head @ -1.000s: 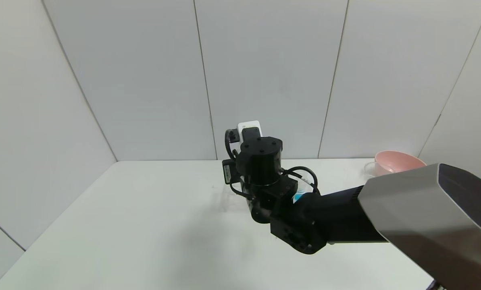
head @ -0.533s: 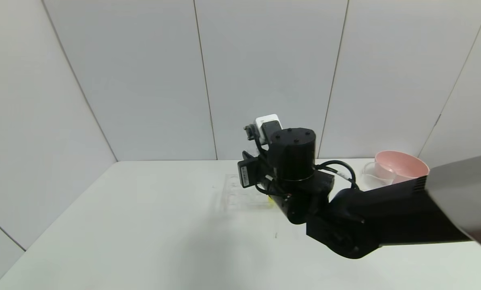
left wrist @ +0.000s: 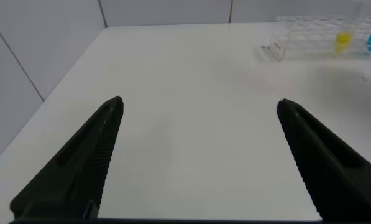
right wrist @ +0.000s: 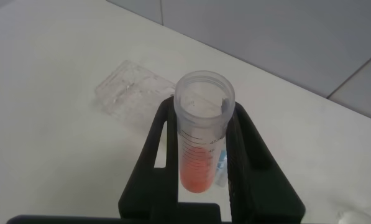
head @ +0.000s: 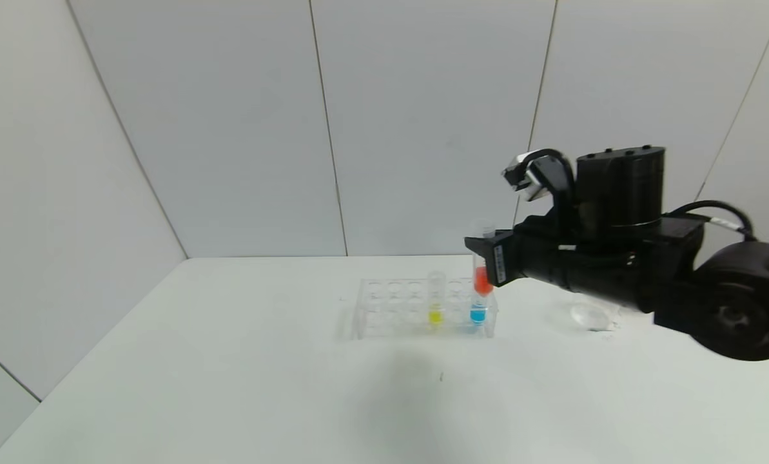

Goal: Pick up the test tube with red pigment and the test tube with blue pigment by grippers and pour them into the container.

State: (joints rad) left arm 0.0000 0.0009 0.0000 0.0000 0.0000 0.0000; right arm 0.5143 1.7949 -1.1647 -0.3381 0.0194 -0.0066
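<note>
A white table (head: 229, 361) stands against pale grey panelled walls (head: 229, 129)

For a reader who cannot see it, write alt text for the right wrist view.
The right gripper is shut on the test tube with red pigment, holding it upright, open mouth up, with orange-red liquid at its base. Below lie the white table and a clear rack.
</note>
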